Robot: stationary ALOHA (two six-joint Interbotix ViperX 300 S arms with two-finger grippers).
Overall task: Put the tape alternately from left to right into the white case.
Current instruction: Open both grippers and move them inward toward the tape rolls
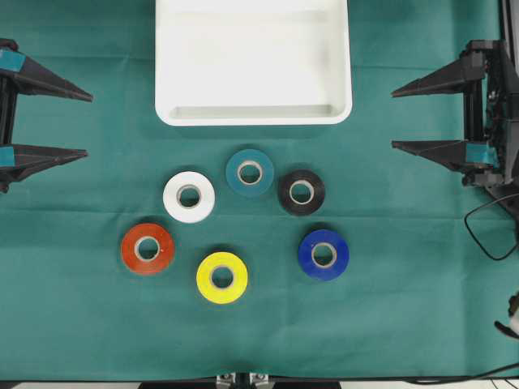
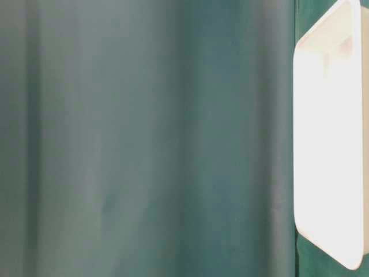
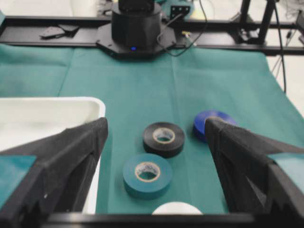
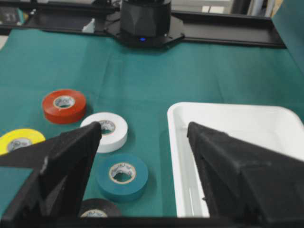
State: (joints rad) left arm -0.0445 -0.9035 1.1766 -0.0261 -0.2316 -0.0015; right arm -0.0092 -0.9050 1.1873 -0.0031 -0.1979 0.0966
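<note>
Six tape rolls lie flat on the green cloth below the white case (image 1: 251, 57), which holds nothing: red (image 1: 130, 250), white (image 1: 172, 197), teal (image 1: 233, 173), black (image 1: 284, 193), yellow (image 1: 204, 278) and blue (image 1: 306, 255). My left gripper (image 1: 89, 126) hangs open at the left edge, well away from the rolls. The left wrist view looks past it (image 3: 156, 124) at the teal (image 3: 130, 175), black (image 3: 151, 140) and blue (image 3: 209, 118) rolls. At the right edge my right gripper (image 1: 392, 120) is open too, its fingers framing the teal roll (image 4: 107, 178) and the case rim (image 4: 173, 142).
Green cloth (image 1: 405, 308) covers the table. A black cable (image 1: 478, 235) loops at the right edge near the right arm. The table-level view shows only cloth and the case's side (image 2: 328, 144). Arm bases stand at the left and right ends.
</note>
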